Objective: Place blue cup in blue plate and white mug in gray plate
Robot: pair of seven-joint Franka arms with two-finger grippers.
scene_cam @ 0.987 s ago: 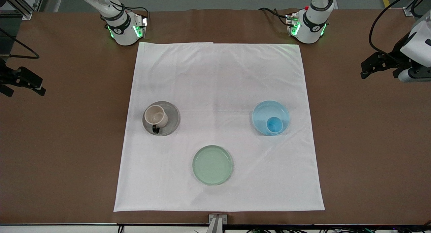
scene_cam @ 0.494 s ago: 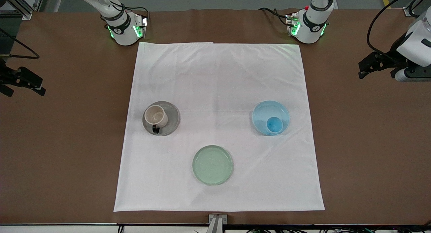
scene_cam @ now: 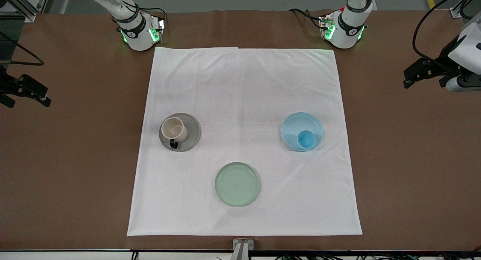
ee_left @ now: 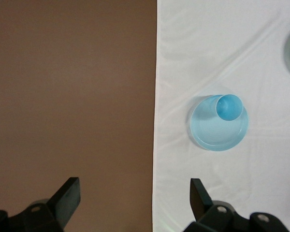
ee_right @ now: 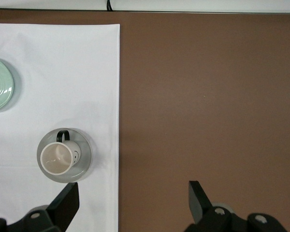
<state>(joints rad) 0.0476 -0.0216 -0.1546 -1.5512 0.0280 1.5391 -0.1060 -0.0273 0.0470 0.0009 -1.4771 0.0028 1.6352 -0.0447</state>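
Note:
The blue cup [scene_cam: 306,138] stands upright in the blue plate [scene_cam: 297,123], near the plate's rim closest to the front camera. It also shows in the left wrist view [ee_left: 229,106], on that plate [ee_left: 210,133]. The white mug [scene_cam: 174,129] stands in the gray plate [scene_cam: 192,130], its black handle toward the front camera. The right wrist view shows the mug [ee_right: 55,159] and its plate [ee_right: 83,155]. My left gripper [scene_cam: 424,81] [ee_left: 135,193] is open and empty above the bare table at its end. My right gripper [scene_cam: 27,99] [ee_right: 134,195] is open and empty above the other end.
A pale green plate [scene_cam: 237,184] lies empty on the white cloth [scene_cam: 244,87], nearer the front camera than both other plates. The cloth covers the middle of the brown table [scene_cam: 413,158]. Both arm bases stand along the table's edge farthest from the front camera.
The left arm's hand wobbled slightly and returned to about where it was. The cup, mug, plates and right arm have not moved.

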